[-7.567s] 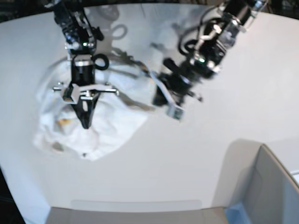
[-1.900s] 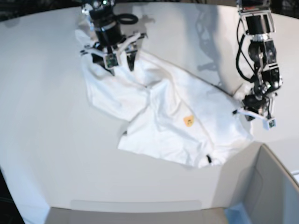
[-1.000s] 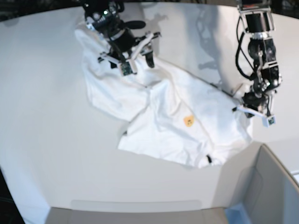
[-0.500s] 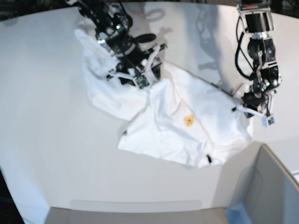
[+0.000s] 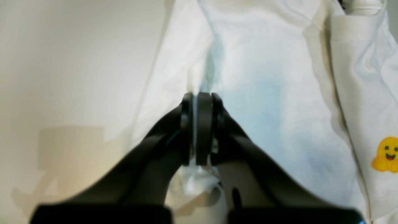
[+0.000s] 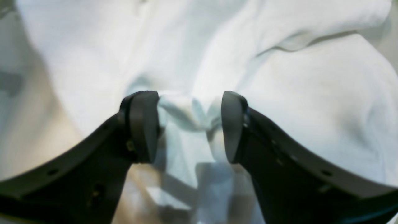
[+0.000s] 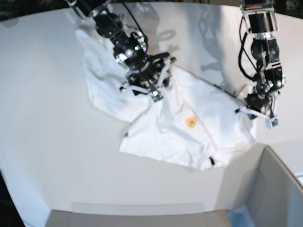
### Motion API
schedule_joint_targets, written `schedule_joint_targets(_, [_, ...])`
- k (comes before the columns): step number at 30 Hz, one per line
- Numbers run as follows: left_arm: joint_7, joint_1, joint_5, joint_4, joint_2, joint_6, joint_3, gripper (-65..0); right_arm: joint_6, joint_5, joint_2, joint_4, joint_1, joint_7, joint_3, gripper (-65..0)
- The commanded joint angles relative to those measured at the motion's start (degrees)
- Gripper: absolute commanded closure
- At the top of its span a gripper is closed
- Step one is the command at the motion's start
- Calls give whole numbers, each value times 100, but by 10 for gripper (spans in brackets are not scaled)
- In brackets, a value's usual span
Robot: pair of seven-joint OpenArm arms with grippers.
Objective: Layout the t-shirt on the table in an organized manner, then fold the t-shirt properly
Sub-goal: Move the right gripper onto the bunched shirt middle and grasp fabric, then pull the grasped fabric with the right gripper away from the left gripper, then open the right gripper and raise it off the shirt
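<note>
1. Left wrist view: one left claw sits at centre frame, its two jaws pressed together on a thin fold of the one t-shirt. The shirt fills the middle and right of the frame; one small yellow smiling-face label shows at the right edge. Bare pale desk takes the left side.
2. Right wrist view: one right claw has its two jaws spread wide, with a bunched ridge of the t-shirt between them. White cloth covers nearly the whole frame.
3. Base view: one t-shirt lies rumpled across the middle and upper part of the white desk. The right claw is on the cloth at upper centre; the left claw is at the shirt's right edge. A grey box corner is at the lower right.
</note>
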Motion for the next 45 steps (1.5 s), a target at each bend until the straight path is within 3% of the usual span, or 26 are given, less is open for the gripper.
schedule_joint_targets(1, [-98,-118,2,112,-83,-5,-26,0,-14,-26,-32,-14,131,124,12,-286])
schedule_joint_targets(6, [-98,-127,2,112,-83,-5,-35,0,-14,-53,-6,-155,236,142,56,-28])
schedule_joint_targets(7, [-98,-136,2,112,-83,-5,-35,0,-14,-61,3,-146,236,151,39,0])
schedule_joint_targets(13, [-98,-136,2,112,-83,-5,-35,0,-23,-70,12,285,289,151,136,0])
schedule_joint_targets(23, [-98,-92,2,138,-110,-5,-44,0,-23,-26,3,1436,1080,133,1366,0])
schedule_joint_targets(28, [-63,93,-7,138,-118,-13,-457,0,-14,-26,152,91,2416,168,2149,0])
schedule_joint_targets(32, [-37,154,-7,138,-110,-13,-457,0,-14,-26,135,-1940,3665,1004,2553,0])
schedule_joint_targets(36, [-28,330,-7,358,-92,-13,-457,0,-14,-26,91,-2449,4069,1346,2527,0])
schedule_joint_targets(38, [-28,409,-7,481,-92,-13,-457,0,-14,-26,47,-2546,4104,1346,2404,-73])
schedule_joint_targets(41, [-28,418,-7,604,-83,-13,-457,0,-49,-61,-6,-2590,3840,1399,2386,-263])
schedule_joint_targets(45, [-28,427,-15,648,-83,-13,-457,0,-49,-53,170,-1553,3093,1355,2404,-428])
